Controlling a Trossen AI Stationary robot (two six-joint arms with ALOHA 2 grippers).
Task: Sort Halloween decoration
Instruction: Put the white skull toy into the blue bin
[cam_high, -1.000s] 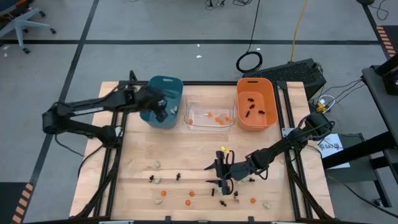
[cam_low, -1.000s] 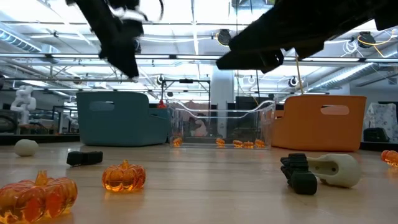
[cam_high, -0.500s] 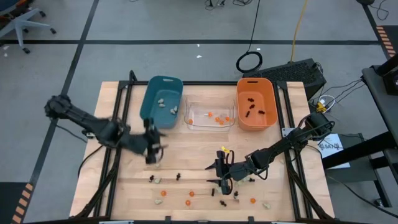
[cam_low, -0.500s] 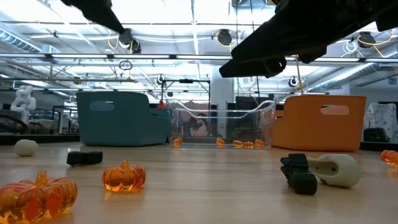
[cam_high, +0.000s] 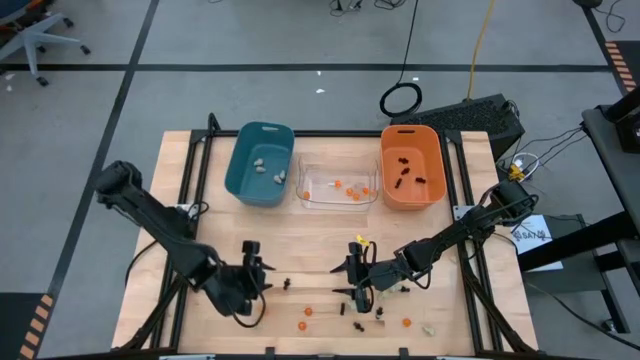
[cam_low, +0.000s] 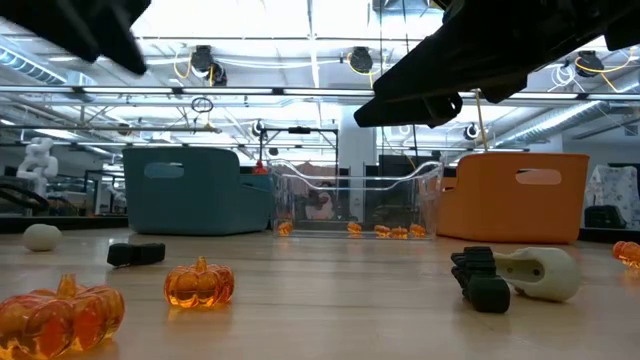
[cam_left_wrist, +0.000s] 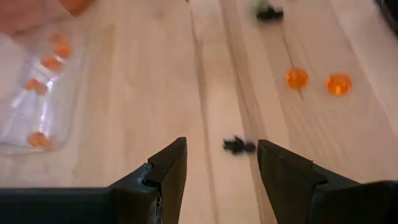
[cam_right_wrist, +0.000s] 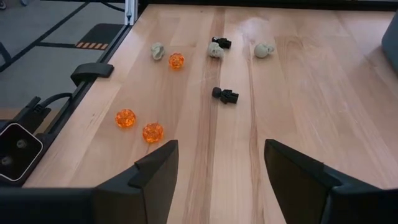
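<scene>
Over the desk's (cam_high: 200, 215) near left, the left claw (cam_high: 256, 275) gapes above a black spider (cam_left_wrist: 239, 145); the right claw (cam_high: 357, 292), also apart, hovers near centre.

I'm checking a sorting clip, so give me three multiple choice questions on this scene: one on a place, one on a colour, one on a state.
1. Where is the clear bin?
A. between the teal bin and the orange bin
B. at the table's near edge
C. inside the teal bin

2. What colour is the bin holding black spiders?
A. teal
B. clear
C. orange

3. How is the left gripper?
A. shut on a pumpkin
B. open, empty
C. out of view

A: it sits in the middle of the row.
C: dark pieces lie in it.
B: fingers apart, nothing between.
</scene>
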